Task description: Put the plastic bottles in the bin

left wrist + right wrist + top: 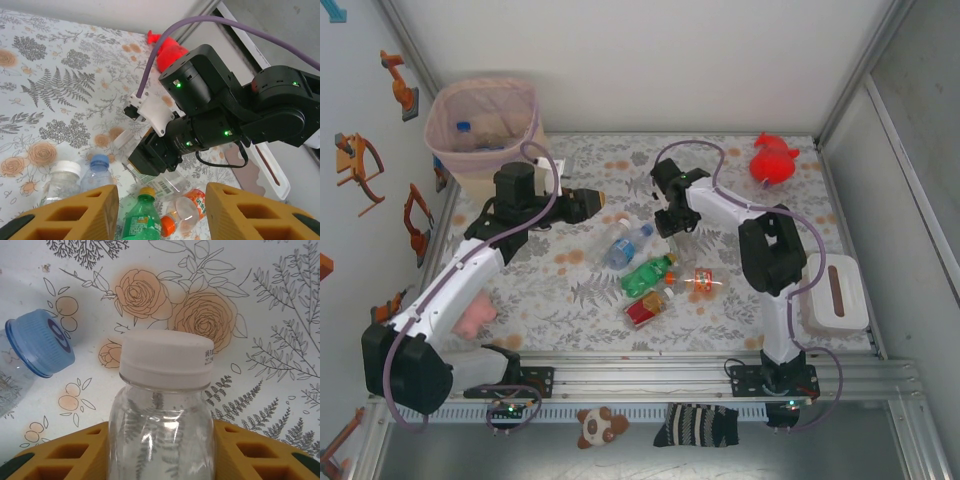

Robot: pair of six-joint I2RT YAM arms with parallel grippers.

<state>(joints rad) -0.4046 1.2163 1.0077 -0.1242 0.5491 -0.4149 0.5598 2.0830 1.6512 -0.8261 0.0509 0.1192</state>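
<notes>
Yellow-fingered, the right gripper is closing on a white-capped bottle; its cap print cannot be read. A mark like 6 is seen on a blue cap. The left gripper is held apart, empty; beyond it, a green bottle has a blurred label. The bin is set far left.
</notes>
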